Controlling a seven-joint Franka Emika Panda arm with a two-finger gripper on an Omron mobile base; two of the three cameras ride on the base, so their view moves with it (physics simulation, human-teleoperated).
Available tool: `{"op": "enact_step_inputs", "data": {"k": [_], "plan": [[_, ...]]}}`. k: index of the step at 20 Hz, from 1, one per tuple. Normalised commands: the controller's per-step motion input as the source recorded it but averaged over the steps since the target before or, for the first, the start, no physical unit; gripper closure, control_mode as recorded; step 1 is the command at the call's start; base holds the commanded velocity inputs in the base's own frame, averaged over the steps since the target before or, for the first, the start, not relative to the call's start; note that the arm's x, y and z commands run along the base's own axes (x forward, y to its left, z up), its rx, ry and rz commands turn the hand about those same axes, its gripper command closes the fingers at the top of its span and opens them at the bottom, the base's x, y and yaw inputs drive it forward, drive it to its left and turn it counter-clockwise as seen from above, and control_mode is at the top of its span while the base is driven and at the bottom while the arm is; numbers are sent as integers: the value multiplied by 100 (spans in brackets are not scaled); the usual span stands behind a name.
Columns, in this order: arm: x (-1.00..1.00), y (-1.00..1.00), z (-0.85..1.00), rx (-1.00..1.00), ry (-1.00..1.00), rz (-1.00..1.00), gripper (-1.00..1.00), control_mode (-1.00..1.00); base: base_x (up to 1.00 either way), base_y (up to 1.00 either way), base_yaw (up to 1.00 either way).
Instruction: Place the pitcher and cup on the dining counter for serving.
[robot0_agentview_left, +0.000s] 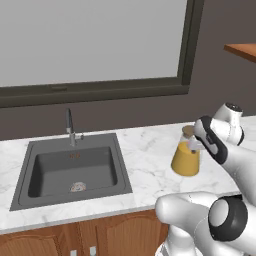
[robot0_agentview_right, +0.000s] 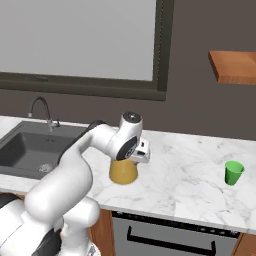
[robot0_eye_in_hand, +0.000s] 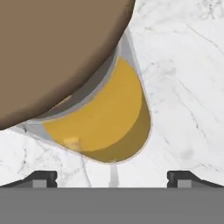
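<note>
Tool (robot0_eye_in_hand: 112, 177) spread wide beside pitcher (robot0_agentview_left: 185, 161); nothing grasped; cup (robot0_agentview_right: 233, 173) well apart; no writing legible.

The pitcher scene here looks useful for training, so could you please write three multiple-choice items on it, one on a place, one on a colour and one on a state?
1. Where does the pitcher stand?
A. in the sink
B. on the marble worktop, right of the sink
C. on the wooden shelf

2. What colour is the cup?
A. green
B. red
C. blue

3. How is the gripper?
A. shut on the cup
C. shut on the faucet
B. open, right beside the pitcher

Key:
1 B, its base rests on the worktop beside the sink.
2 A, it shows bright green in the right base view.
3 B, the hand view shows the fingertips wide apart beside the pitcher.
</note>
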Motion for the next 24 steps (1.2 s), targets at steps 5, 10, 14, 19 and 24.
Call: {"op": "enact_step_inputs", "data": {"k": [5,10,14,19,24], "plan": [[37,0,-30,5,0,0,100,-100,0,0,0],[16,0,-13,0,-1,0,100,-100,0,0,0],[0,0,0,0,0,0,100,-100,0,0,0],[-1,1,1,0,-4,0,100,-100,0,0,0],[-23,16,35,0,-22,0,100,-100,0,0,0]]}}
